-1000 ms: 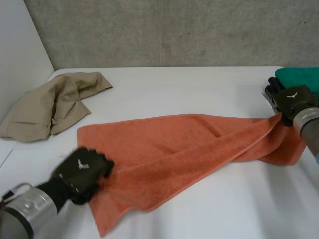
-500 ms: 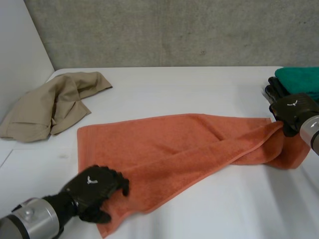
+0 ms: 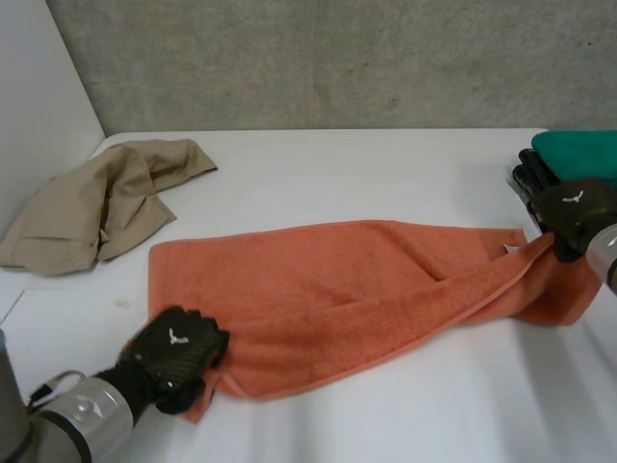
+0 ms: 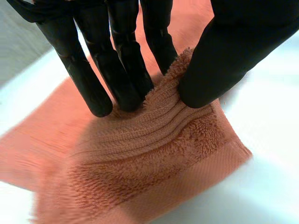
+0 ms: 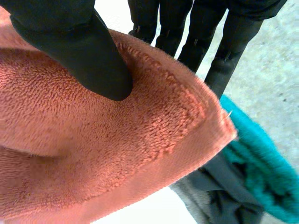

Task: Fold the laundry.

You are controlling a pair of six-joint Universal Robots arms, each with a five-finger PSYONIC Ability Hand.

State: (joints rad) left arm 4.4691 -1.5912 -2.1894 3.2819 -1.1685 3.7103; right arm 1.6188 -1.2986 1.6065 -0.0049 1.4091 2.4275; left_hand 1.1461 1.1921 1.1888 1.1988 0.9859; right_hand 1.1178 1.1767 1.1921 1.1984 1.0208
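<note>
Your orange towel (image 3: 328, 280) lies lengthwise between the hands. Left hand (image 3: 176, 349) pinches its near corner, and right hand (image 3: 571, 214) pinches the opposite end, held up off the table.

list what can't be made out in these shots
Teal cloth: head view's edge cuts it off.
Dark item under it: right wrist view, covered by the teal cloth and orange towel; kind unclear.
Fingertips of the right hand: behind the towel in its wrist view.
Beige garment: head view, crumpled; type unclear.
</note>
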